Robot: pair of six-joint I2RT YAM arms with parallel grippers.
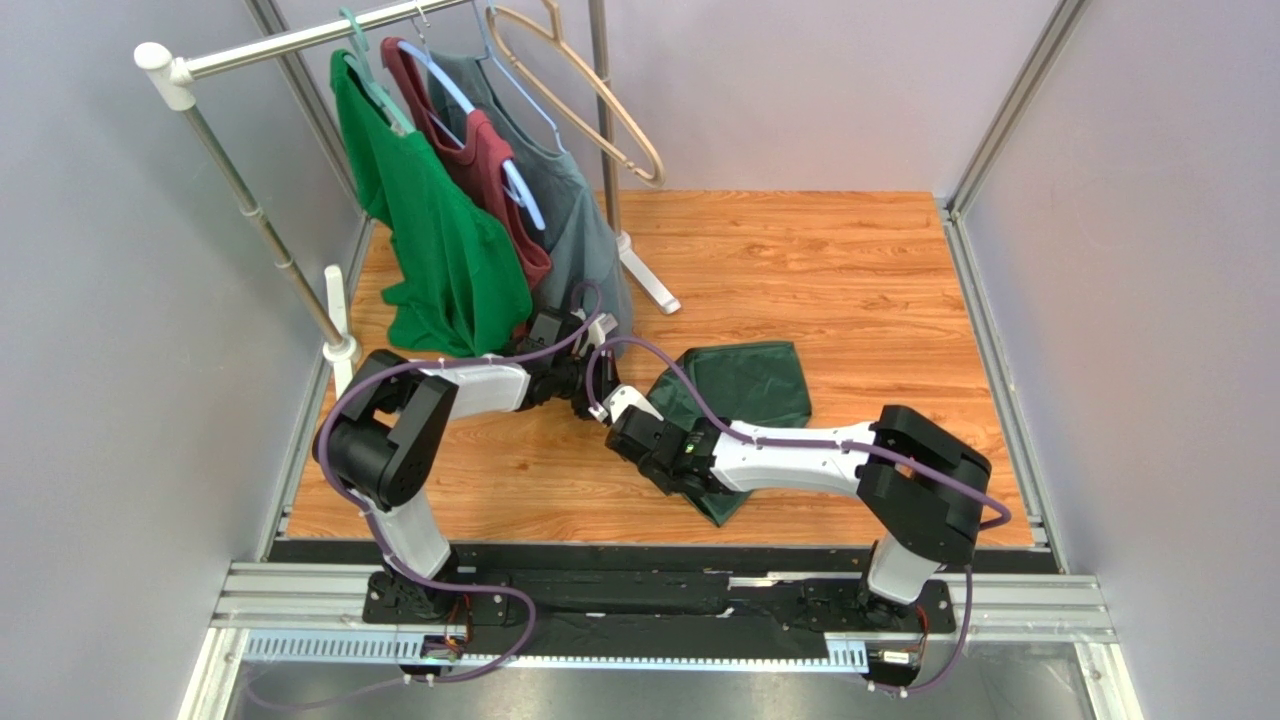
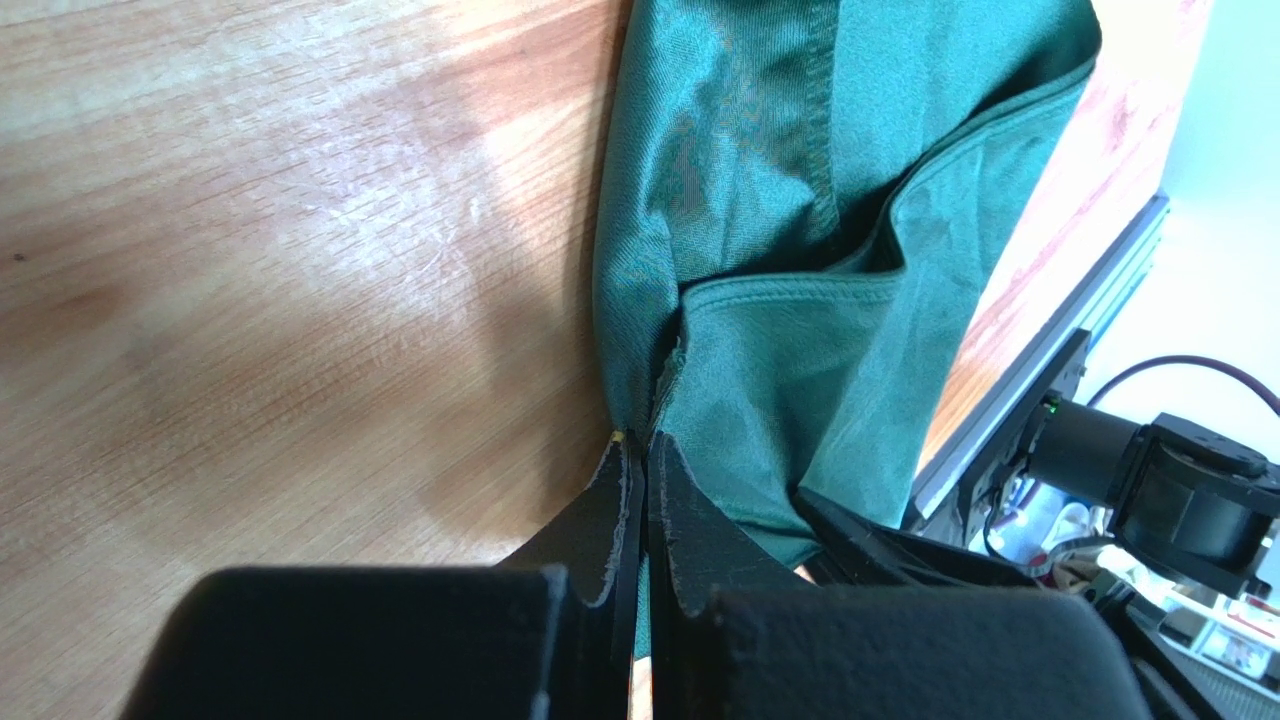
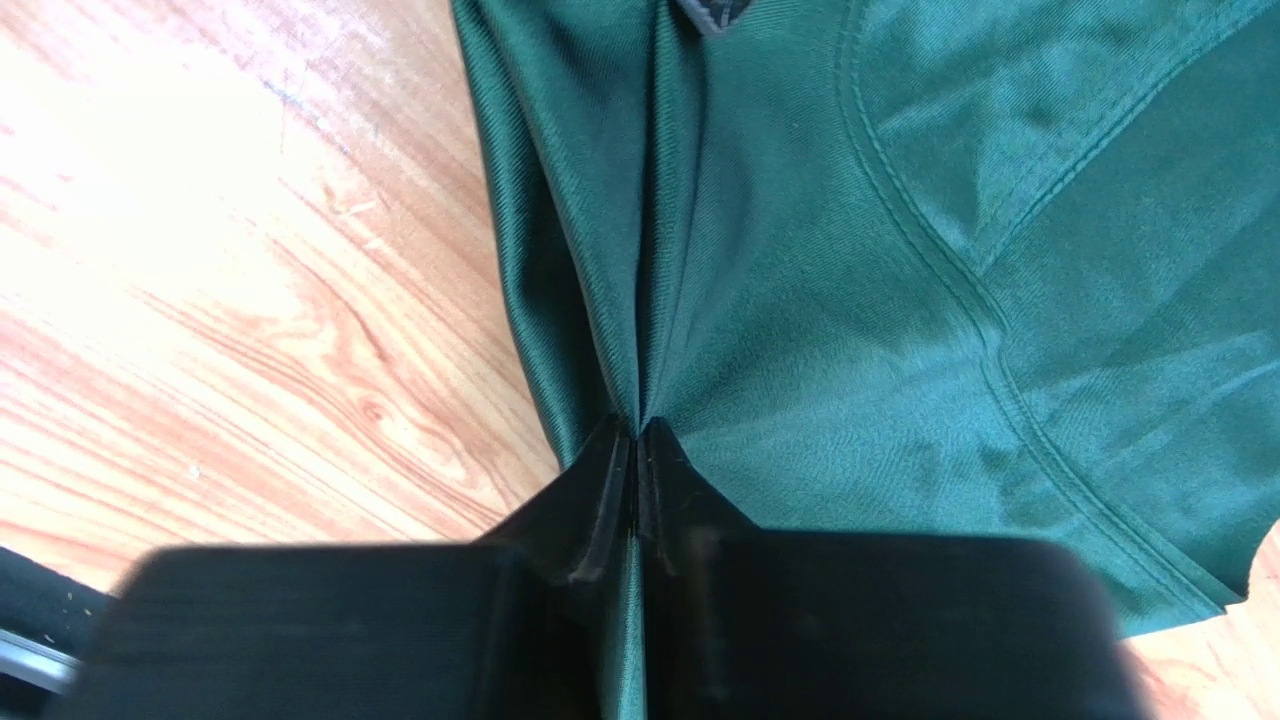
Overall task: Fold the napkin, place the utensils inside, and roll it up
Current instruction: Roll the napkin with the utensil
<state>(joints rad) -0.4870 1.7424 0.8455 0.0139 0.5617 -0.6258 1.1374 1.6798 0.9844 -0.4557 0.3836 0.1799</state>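
The napkin [image 1: 759, 387] lies about the middle of the wooden table [image 1: 842, 270] in the top view. It is a rumpled dark green patch with one corner trailing toward the near edge. Both arms reach in from either side and meet at its left edge. There the left gripper [image 1: 589, 378] and the right gripper [image 1: 631, 417] sit close together, and their own bodies cover the cloth they touch. No fork shows anywhere on the table. It may be under the cloth, behind an arm or out of frame.

In the left wrist view the left gripper [image 2: 646, 444] has its fingers pressed together on a bunched edge of the napkin [image 2: 781, 345]. The cloth lies in loose overlapping layers with a hem on top, not a flat fold. Part of the right arm [image 2: 1172, 488] shows at the lower right.

In the right wrist view the right gripper [image 3: 634, 429] is likewise clamped on a raised pleat of the napkin [image 3: 902, 345]. A small dark tip at the top edge is cut off, so I cannot say what it is.

I judge that folding is under way but not finished. Placing the fork and rolling are both left. How many layers the cloth has is hard to tell.
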